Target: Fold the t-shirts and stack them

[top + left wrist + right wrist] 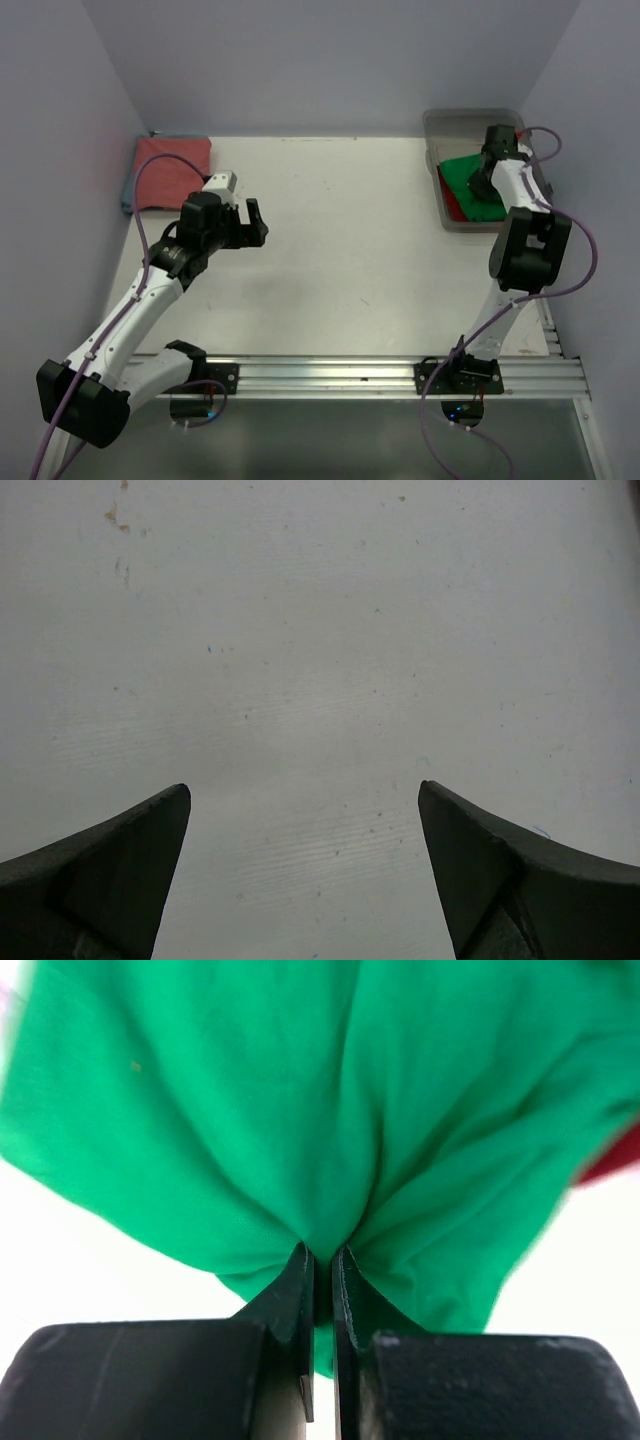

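Right gripper [322, 1260] is down in the bin [470, 114], clenched on a fold of the green t-shirt [468, 182]. In its wrist view I see both fingers [290, 1295] pressed almost together, with green cloth pinched between the tips and bunching into creases above them. The green t-shirt lies crumpled inside the bin, on top. The red t-shirt [450, 205] is in the same bin under the green one. I only get a strip of it along the bin's side toward the left arm, plus a red sliver at the right edge of the right wrist view. I can't tell whether the green one is lifted clear of the red.

Left gripper [257, 222] is well apart from the bin, out over the table [350, 270], released, fingers spread wide and grasping nothing. Its wrist view gives me white tabletop with a few small specks between the two dark fingers.

The salmon-pink t-shirt [172, 160] is folded flat, straight across the table from the bin, in the other far corner against the back wall [300, 60]. A blue-grey edge [128, 192] pokes out under it on the side away from the bin. I can't tell what that is.

The bin itself sits in the far corner on the right arm's side.
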